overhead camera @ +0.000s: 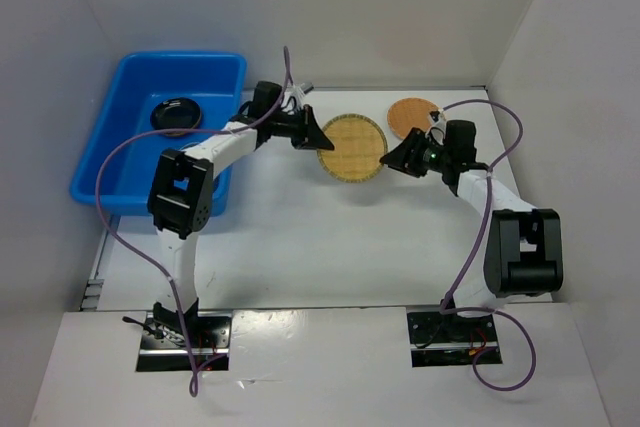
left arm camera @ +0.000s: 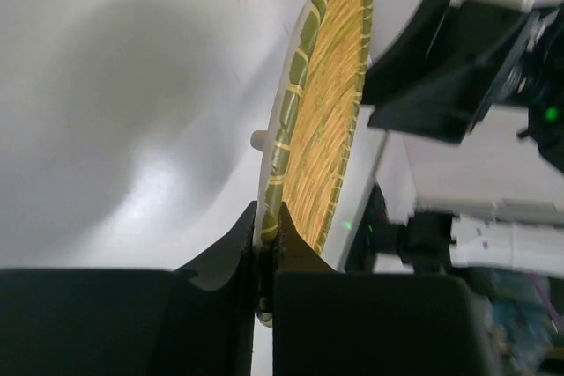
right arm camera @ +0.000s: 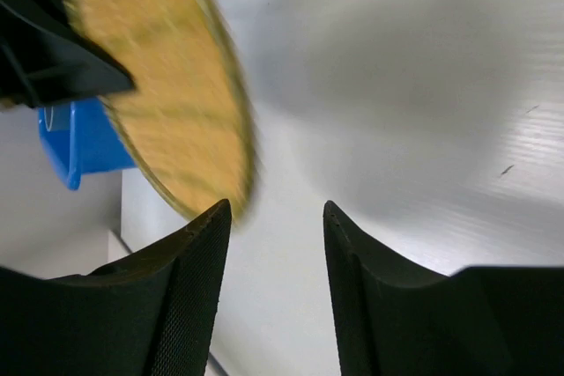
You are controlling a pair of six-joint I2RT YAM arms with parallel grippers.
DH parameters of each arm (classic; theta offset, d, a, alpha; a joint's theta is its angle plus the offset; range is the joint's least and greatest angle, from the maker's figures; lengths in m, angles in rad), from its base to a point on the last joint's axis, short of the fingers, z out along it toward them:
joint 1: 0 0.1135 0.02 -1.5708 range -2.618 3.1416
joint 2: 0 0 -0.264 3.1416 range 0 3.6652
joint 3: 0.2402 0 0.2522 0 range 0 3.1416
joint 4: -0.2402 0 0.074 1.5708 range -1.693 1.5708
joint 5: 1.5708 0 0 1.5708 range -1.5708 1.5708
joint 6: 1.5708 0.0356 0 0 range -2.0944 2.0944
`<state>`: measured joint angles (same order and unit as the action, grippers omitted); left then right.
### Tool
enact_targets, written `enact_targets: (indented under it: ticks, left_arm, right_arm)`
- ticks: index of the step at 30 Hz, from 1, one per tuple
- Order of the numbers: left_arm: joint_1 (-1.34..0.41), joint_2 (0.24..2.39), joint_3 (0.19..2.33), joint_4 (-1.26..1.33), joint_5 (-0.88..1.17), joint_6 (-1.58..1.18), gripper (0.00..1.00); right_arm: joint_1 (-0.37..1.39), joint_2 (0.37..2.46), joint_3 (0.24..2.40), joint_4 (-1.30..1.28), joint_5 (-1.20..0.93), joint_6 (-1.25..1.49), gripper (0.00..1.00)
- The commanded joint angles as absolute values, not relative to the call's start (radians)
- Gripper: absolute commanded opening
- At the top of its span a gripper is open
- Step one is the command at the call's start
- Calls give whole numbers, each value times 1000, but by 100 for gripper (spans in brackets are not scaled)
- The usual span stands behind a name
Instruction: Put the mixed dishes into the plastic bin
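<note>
A tan woven bamboo disc point(overhead camera: 352, 147) with a green rim hangs above the middle of the table. My left gripper point(overhead camera: 318, 139) is shut on its left edge; in the left wrist view the fingertips pinch the rim point(left arm camera: 269, 222) and the disc point(left arm camera: 326, 112) stands on edge. My right gripper point(overhead camera: 390, 159) is just off the disc's right edge, open, with nothing between its fingers point(right arm camera: 275, 217); the disc point(right arm camera: 159, 85) is blurred to their left. The blue plastic bin point(overhead camera: 120, 147) sits at the left, a black plate point(overhead camera: 176, 113) inside it.
An orange round dish point(overhead camera: 413, 117) lies flat at the back right, behind my right gripper. White walls close the table in at the back and on both sides. A corner of the bin point(right arm camera: 79, 143) shows in the right wrist view.
</note>
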<state>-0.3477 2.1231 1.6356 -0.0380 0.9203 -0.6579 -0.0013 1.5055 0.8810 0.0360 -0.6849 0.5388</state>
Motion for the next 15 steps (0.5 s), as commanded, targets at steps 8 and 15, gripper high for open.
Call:
enact_targets:
  ticks: [8,15]
  left_arm:
    - [131,1862,1799,61,545,-877,0]
    - [333,1844,1626,248,329,-1072,0]
  right_arm:
    - [-54,1430,976,77,-512,571,63]
    - [-97,1534,965,123,-314,632,64]
